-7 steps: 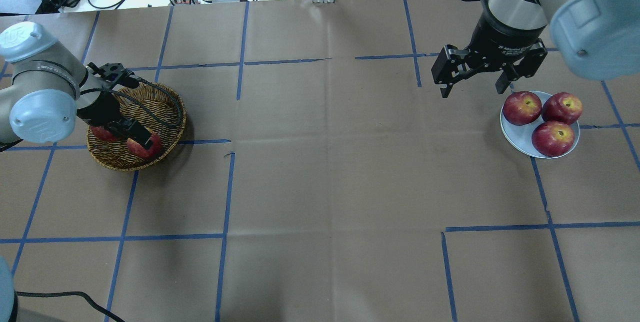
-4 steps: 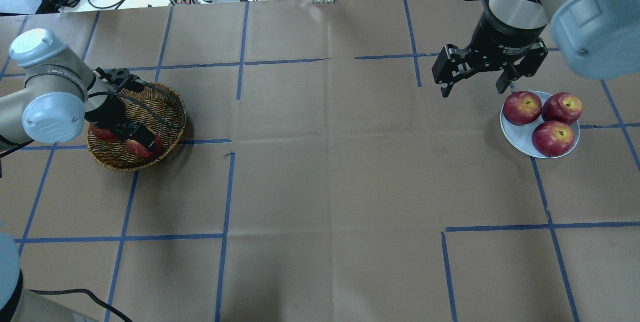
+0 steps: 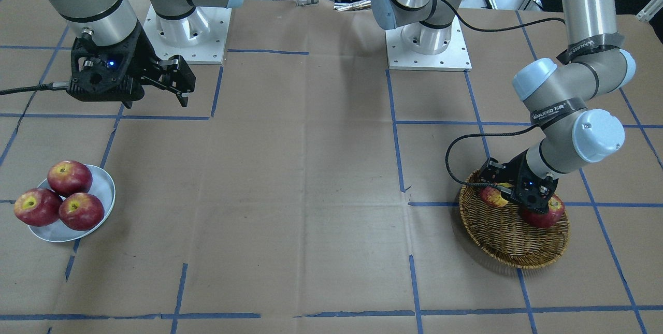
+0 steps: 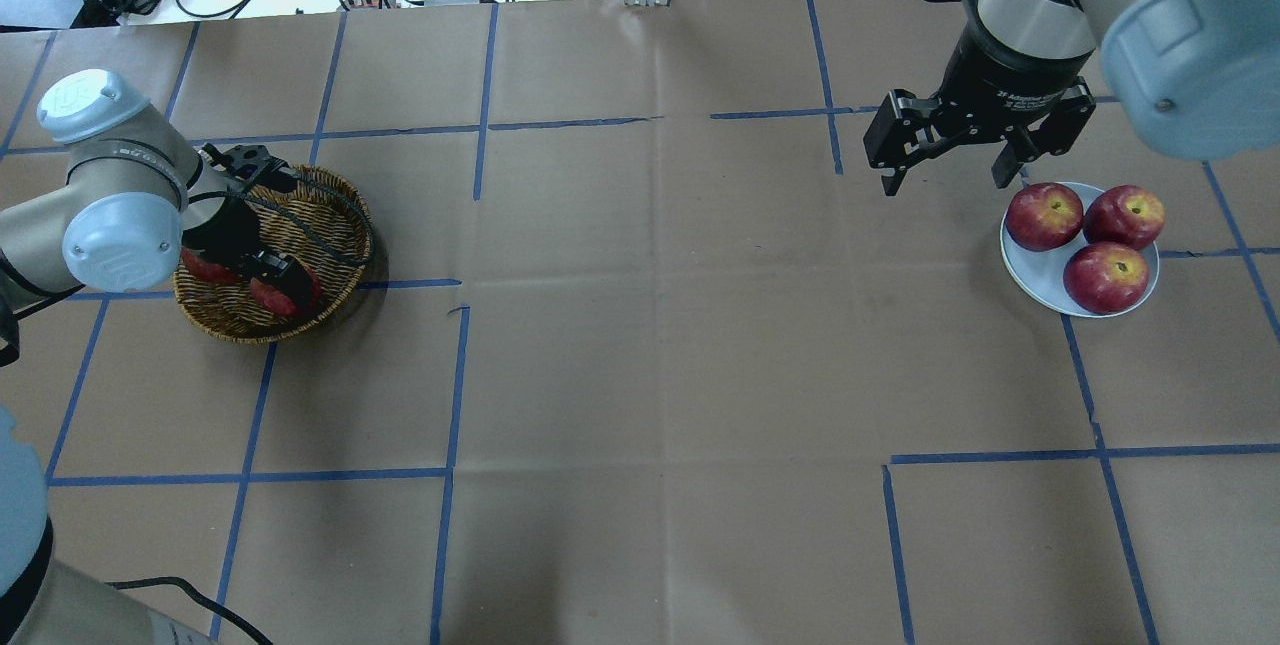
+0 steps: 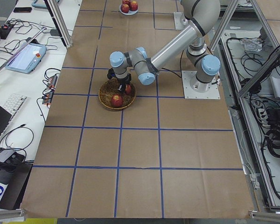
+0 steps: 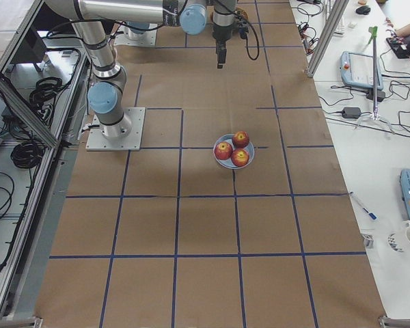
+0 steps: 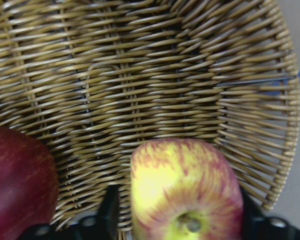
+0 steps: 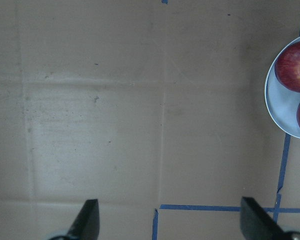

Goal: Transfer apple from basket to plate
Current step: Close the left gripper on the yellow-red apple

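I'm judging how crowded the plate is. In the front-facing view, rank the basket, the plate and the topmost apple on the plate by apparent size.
1. basket, the widest.
2. plate, clearly narrower than the basket.
3. topmost apple, the smallest by far.

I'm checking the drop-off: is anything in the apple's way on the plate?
Yes: three red apples already cover most of the plate, leaving bare only a strip by its rim.
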You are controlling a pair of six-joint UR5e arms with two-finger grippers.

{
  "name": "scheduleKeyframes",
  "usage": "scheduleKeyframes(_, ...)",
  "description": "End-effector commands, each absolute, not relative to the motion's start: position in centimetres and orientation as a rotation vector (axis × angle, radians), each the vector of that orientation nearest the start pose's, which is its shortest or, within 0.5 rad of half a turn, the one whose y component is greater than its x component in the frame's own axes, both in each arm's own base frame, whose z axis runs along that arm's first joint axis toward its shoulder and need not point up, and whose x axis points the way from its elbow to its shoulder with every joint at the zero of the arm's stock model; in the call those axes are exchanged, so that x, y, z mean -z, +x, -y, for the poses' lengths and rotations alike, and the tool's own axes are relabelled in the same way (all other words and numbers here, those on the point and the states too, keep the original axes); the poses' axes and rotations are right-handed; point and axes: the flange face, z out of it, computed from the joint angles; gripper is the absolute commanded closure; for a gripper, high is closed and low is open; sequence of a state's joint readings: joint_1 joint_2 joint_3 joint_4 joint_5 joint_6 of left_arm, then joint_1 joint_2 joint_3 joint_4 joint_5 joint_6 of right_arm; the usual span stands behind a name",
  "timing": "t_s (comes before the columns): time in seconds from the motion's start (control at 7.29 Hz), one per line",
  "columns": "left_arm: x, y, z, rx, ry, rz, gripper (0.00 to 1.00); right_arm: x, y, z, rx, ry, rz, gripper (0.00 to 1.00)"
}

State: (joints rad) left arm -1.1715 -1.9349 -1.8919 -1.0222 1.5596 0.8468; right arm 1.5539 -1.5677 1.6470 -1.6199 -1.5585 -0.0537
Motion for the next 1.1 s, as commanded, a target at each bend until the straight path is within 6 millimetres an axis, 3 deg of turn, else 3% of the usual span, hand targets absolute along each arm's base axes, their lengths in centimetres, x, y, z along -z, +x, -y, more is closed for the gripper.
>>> scheduleKeyframes(0.0,-20.7,7.1,54.9,-0.158,0.736,-3.137,0.39,-45.4,12.6,49.1,-0.045,-0.06,-3.127,0.0)
scheduleKeyframes(0.27,-21.1,6.4,54.9,-0.105,0.746,-3.185,0.38,-45.4,12.6,49.1,-0.047,-0.057,-3.127,0.0)
scheduleKeyframes(0.69,-21.2,6.9,54.8,-0.098,0.732,-3.191,0.38,-45.4,12.6,49.1,-0.047,-0.06,-3.127,0.0)
scheduleKeyframes(0.82,-22.0,6.3,54.9,-0.078,0.745,-3.177,0.37,-45.4,12.6,49.1,-0.047,-0.057,-3.127,0.0)
scheduleKeyframes(0.96,-24.8,3.8,55.0,-0.024,0.752,-3.14,0.37,-45.4,12.6,49.1,-0.047,-0.06,-3.127,0.0)
